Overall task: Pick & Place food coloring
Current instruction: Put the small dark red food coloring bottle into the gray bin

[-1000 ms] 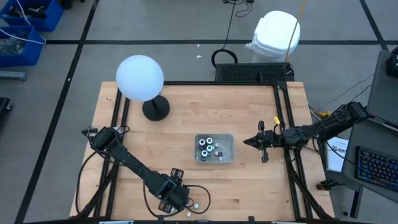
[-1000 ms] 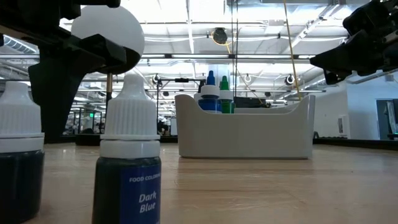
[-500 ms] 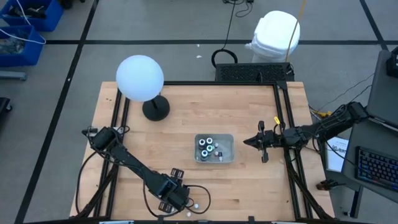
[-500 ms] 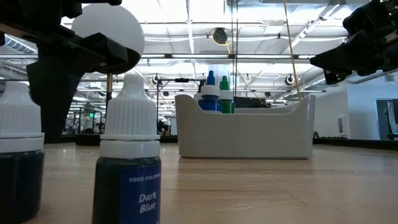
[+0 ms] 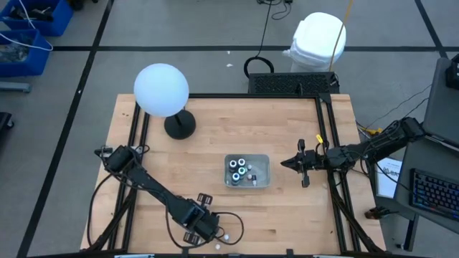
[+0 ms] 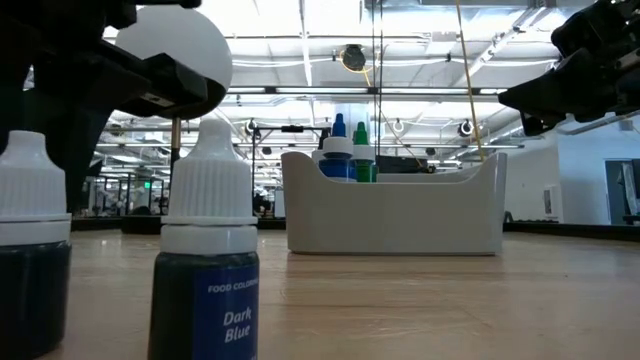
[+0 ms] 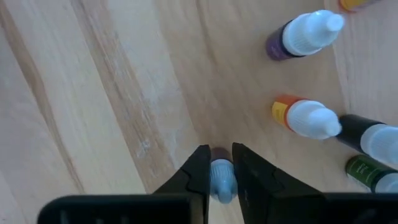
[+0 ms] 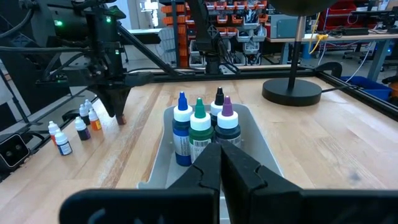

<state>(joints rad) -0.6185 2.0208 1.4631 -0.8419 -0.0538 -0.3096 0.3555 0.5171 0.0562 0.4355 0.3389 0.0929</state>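
Bottle with a pale blue cap (image 7: pixel 221 181) sits right between your left gripper's (image 7: pixel 219 177) fingers, which have closed in to just its width and appear to pinch the cap. You have that gripper pointing down at the table's (image 5: pixel 287 215) near edge. Just beyond its fingertips stand more small bottles: an orange-labelled one (image 7: pixel 305 117), a purple one (image 7: pixel 301 36), a black one (image 7: pixel 368 134) and a green one (image 7: pixel 371 174), all apart from the fingers. Nearest the low camera is the "Dark Blue" bottle (image 6: pixel 211 250). Well away, mid-table, the tray (image 5: pixel 247 172) holds four bigger bottles (image 8: pixel 200 129). Your right gripper (image 5: pixel 285 163) waits just beside the tray's right side, above the table, its fingers pressed together and holding nothing.
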